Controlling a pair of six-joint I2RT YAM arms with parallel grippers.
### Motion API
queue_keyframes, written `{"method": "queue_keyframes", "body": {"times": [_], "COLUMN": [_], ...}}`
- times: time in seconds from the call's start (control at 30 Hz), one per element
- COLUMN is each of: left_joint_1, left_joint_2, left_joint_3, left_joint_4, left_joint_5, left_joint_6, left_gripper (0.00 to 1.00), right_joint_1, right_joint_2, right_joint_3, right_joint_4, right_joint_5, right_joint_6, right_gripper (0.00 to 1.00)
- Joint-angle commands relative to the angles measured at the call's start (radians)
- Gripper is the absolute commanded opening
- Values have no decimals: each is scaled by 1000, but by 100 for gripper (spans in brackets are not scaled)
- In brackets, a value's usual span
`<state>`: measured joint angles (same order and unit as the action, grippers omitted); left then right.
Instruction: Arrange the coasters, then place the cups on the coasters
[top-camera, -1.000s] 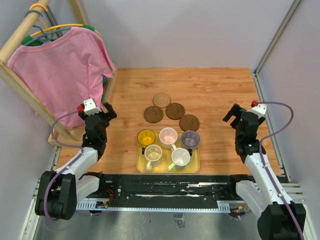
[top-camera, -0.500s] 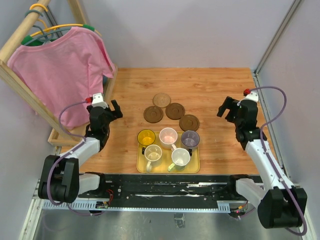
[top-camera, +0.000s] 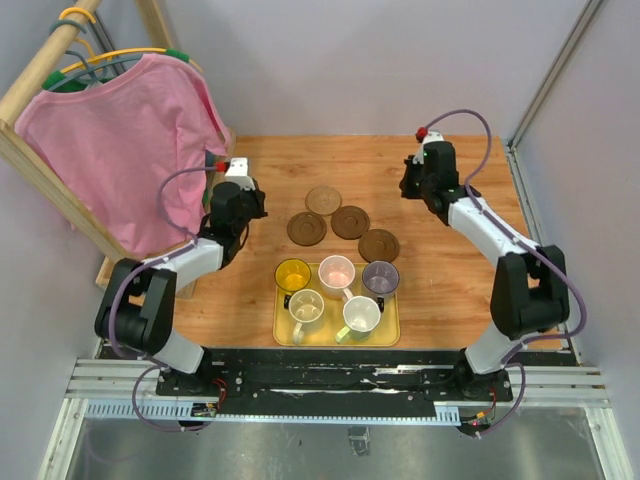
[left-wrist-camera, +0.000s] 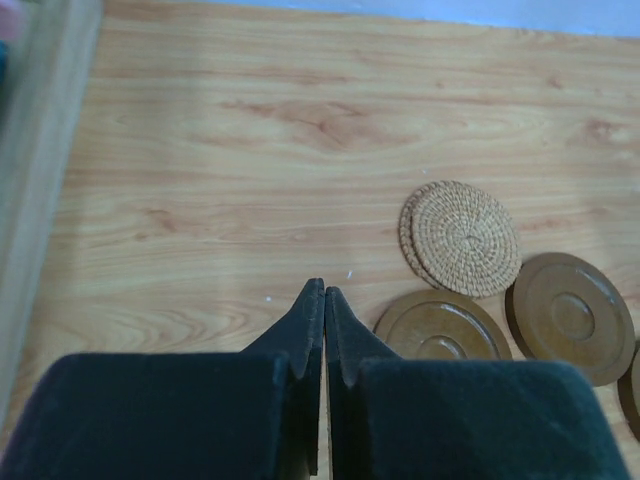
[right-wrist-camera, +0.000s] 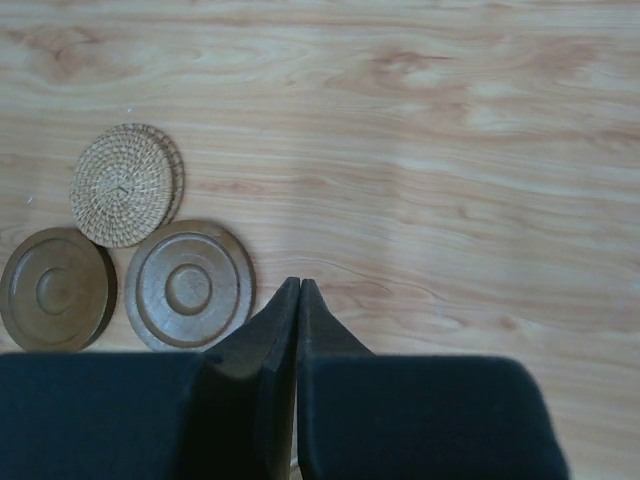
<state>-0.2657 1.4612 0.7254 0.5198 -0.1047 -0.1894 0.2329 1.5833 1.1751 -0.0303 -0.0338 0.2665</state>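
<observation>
Several coasters lie mid-table: a woven tan one (top-camera: 323, 200) (left-wrist-camera: 465, 237) (right-wrist-camera: 125, 184) and three brown discs (top-camera: 307, 228) (top-camera: 350, 222) (top-camera: 379, 245). A second woven edge peeks from under the tan one. The cups, yellow (top-camera: 293, 274), pink (top-camera: 336, 271), grey-purple (top-camera: 381, 277), cream (top-camera: 306, 307) and white-green (top-camera: 361, 314), stand on a yellow tray (top-camera: 387, 332). My left gripper (top-camera: 256, 203) (left-wrist-camera: 324, 290) hovers just left of the coasters, shut and empty. To their right my right gripper (top-camera: 406, 188) (right-wrist-camera: 299, 284) is shut and empty, its tips beside a brown disc (right-wrist-camera: 190, 285).
A pink shirt (top-camera: 120, 150) hangs on a wooden rack (top-camera: 35, 165) at the left, close behind my left arm. Grey walls close in the back and sides, with a metal post (top-camera: 545, 90) at the right.
Both arms have swung in from the sides of the table toward the coasters. Both grippers have gone from open to shut.
</observation>
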Motion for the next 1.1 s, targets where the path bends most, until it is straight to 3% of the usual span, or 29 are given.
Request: {"method": "queue_keyframes", "body": {"times": [0.0, 0.27, 0.73, 1.07], "left_joint_1": [-29, -121, -194, -204], "left_joint_2": [114, 273, 390, 453], "left_joint_3": [75, 189, 215, 256], "left_joint_4": [-20, -88, -105, -177], "left_joint_5": [86, 110, 239, 157], "left_joint_6": [-11, 11, -65, -105], "left_gripper": [1, 1, 1, 1], "right_joint_1": [65, 173, 228, 235], "right_joint_2": [135, 325, 457, 519], "right_joint_3": [114, 247, 261, 297], "right_joint_4": [-35, -112, -167, -229], "right_joint_5": [-90, -141, -230, -185], "right_joint_6": [-38, -73, -33, -12], "right_gripper": [1, 1, 1, 1]}}
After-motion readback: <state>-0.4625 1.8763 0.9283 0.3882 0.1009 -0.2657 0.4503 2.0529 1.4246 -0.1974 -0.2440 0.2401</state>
